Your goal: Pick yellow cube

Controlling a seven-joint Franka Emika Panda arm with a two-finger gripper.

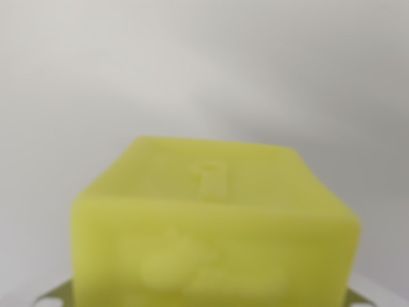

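Pale grey-white background point(204, 57) across the whole upper half of the frame, smooth and out of focus, shading slightly darker toward the middle right. No edge or seam to be made out in it, so cannot tell whether wall or table top.

Fingertips just visible in the wrist view, one on each side of the cube; whether spread or pinching the block cannot be told from this picture.

Yellow cube point(214, 236) filling the lower centre of the frame, very close to the lens and blurred. Cut off by the bottom edge. Two faces showing: a lighter top face sloping away toward the middle of the frame, and a front face below it, a shade deeper in its yellow-green. Rounded edges and corners. Faint raised mark at the middle of the top face, shaped something like a small keyhole or a short bar, too soft to read. Faint embossed relief on the front face too, lower centre left, equally unreadable.

Pale strips point(54, 295) at the lower left and lower right corners, just beside the cube's base, tinged yellow where closest to it. These are the fingertips, blurred and only a little in frame.
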